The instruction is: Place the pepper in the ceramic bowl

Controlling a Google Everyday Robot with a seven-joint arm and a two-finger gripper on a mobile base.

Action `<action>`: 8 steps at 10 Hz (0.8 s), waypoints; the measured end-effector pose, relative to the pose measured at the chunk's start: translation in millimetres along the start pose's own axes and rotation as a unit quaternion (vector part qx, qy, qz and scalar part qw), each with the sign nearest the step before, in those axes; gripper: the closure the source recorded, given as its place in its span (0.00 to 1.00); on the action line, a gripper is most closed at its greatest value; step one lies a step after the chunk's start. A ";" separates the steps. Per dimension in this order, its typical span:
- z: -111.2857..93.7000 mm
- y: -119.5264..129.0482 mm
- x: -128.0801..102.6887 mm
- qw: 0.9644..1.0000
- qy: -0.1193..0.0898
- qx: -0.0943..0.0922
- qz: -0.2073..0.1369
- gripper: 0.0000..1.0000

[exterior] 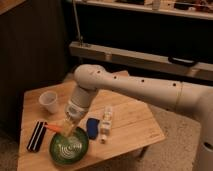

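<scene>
So the whole thing sits on a small light wooden table [130,127] with visible plank grain, standing on a speckled greyish floor [175,152]. Behind it there's a dark wall or cabinet front, with a pale horizontal rail [145,59] running across and a thin upright pole [76,22] rising from its left end. Room's pretty dim overall.

The white arm [145,90] reaches in from the right and bends down over the near left part of the table. The gripper [67,129] hangs right above the far rim of the ceramic bowl [68,148], pinching the pepper [54,128], which sticks out sideways to the left just over the bowl's edge, not down in it yet.

Other stuff on the table: a small white cup [48,101] toward the back left, a flat black thing [36,136] lying left of the bowl, a blue object [93,127] just right of the bowl, and a pale bottle-like item [106,121] lying beside that
</scene>
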 end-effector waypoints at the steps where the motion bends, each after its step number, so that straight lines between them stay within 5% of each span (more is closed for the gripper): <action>1: 0.3 0.4 0.1 1.000 0.000 0.001 0.000 0.89; 7: 4.7 3.4 3.6 1.000 -0.001 -0.003 0.000 0.89; 8: 22.8 8.7 10.7 1.000 -0.003 -0.002 -0.004 0.89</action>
